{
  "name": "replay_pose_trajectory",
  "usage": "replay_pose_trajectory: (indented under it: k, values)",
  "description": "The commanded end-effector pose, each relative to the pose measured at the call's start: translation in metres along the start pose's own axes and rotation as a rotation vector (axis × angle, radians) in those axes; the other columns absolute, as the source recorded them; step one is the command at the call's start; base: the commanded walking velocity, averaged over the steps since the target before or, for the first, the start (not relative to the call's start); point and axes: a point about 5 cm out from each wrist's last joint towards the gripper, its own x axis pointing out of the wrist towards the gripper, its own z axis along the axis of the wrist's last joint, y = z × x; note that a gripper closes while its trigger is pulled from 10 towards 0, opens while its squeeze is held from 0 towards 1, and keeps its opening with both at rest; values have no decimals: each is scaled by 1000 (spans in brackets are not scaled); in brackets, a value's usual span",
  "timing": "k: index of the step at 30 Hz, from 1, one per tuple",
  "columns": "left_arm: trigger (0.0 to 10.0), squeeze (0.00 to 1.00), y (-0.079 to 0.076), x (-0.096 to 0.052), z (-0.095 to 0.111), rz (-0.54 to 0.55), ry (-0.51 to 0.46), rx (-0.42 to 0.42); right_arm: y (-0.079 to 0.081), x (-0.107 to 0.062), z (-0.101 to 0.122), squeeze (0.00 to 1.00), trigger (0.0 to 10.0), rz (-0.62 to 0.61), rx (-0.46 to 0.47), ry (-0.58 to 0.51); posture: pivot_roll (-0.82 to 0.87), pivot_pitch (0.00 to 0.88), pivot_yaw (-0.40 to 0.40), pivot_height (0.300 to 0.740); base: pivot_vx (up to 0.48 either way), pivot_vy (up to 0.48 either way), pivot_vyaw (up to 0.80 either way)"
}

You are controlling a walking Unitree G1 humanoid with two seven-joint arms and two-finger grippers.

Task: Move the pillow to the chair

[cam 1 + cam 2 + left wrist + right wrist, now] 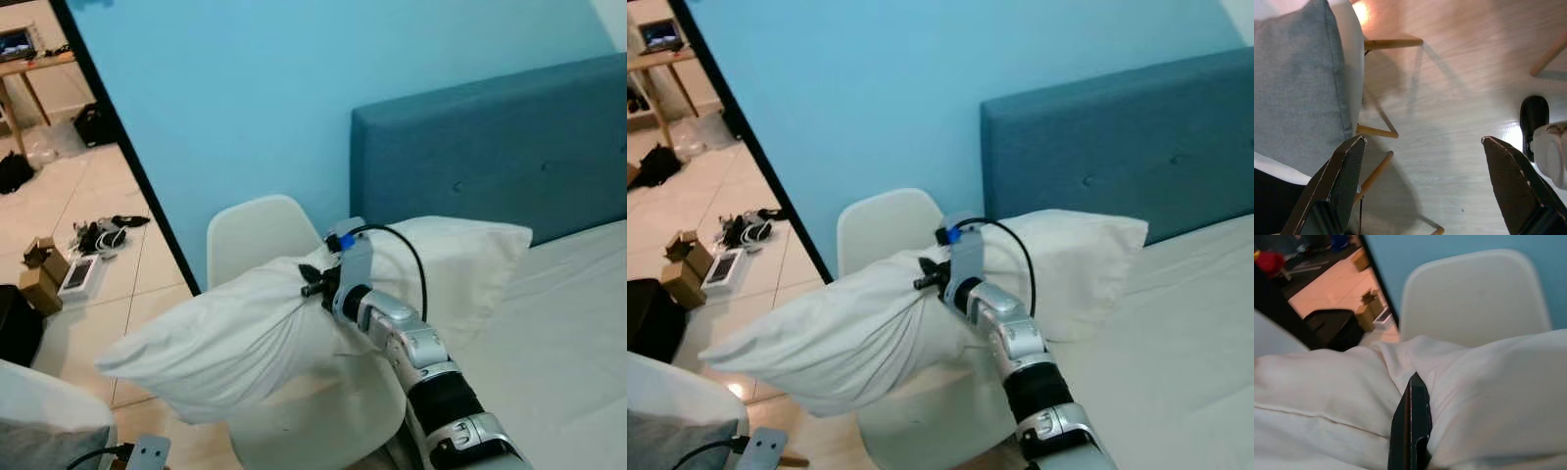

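the right gripper (312, 286) pinched the white pillow (225, 338) over the white chair (257, 238); the left gripper (1420, 186) hung wide open, empty.

white pillow (225, 338), white chair (257, 237), teal headboard (509, 147), light blue wall (245, 88), grey cushion (1298, 93).

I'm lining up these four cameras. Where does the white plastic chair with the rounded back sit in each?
Left eye: white plastic chair, centre, behind the held white pillow.
Right eye: same, centre.
Left wrist: cannot tell.
Right wrist: upper right, above the pillow.
Shared landmark: light blue wall.
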Motion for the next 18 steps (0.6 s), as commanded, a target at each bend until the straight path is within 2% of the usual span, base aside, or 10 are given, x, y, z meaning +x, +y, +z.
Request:
replay_pose_trajectory:
  k: [1, 8, 18]
  values:
    - [10000, 0, 5, -1, -10, 19, 38, 10, 18, 6, 11, 0, 10000, 79, -29, -56, -137, 30, 82, 740, 0, 0, 0]
    - [10000, 0, 5, -2, -13, 23, 47, 16, 20, 8, 3, 0, 10000, 81, 0, -12, -140, 41, 82, 730, 0, 0, 0]
    - [10000, 0, 5, -2, -15, 31, 53, 11, 11, 9, -11, 0, 10000, 7, 5, 81, -139, 47, 79, 680, 0, 0, 0]
